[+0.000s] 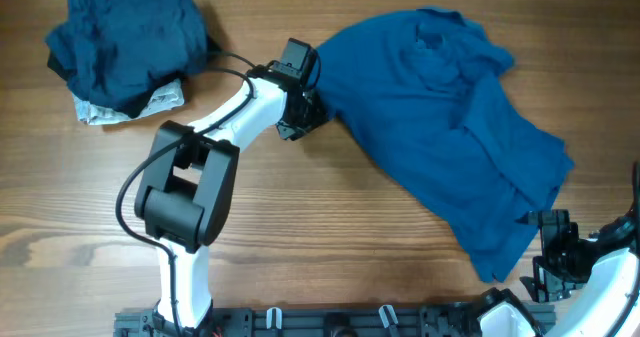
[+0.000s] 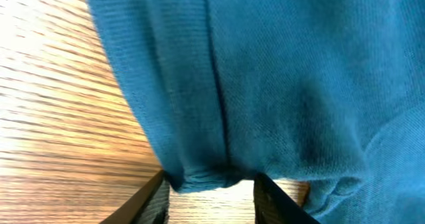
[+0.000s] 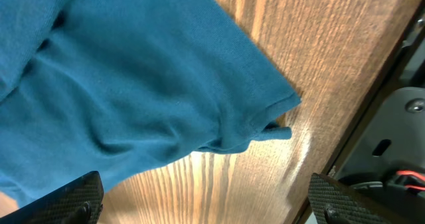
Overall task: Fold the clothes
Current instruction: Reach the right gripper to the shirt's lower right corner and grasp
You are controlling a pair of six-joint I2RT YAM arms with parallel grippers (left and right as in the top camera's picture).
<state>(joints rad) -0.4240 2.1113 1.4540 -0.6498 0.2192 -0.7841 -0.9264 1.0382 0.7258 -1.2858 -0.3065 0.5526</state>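
1. Two arms are at the wooden table (image 1: 330, 237), and you see one medium-blue shirt (image 1: 450, 127) spread loosely over its right half, wrinkled and not flat.
2. Your left gripper (image 1: 316, 105) is at the left end of this shirt, where the cloth becomes narrow.
3. In the left wrist view the edge of the shirt is bunched into a small roll between the two fingers (image 2: 149, 197). The roll touches both of them, so this gripper is closing on the shirt. Bare wood shows under the roll.
4. Your right gripper (image 1: 549, 222) is near the lower right corner of the shirt, just beside the cloth and not touching it, as far as the overhead view shows.
5. In the right wrist view its fingers stand far apart at the two lower corners of the picture, so it is fully spread and holds nothing. The shirt corner (image 3: 265, 117) lies on the wood ahead of them, with a small hem fold at the tip.
6. At the far left corner of the table you have a pile: crumpled navy garments (image 1: 130, 37) on top, and a pale grey-white garment (image 1: 150, 102) showing out from under their lower edge.
7. This pile is well apart from the shirt and from both grippers.
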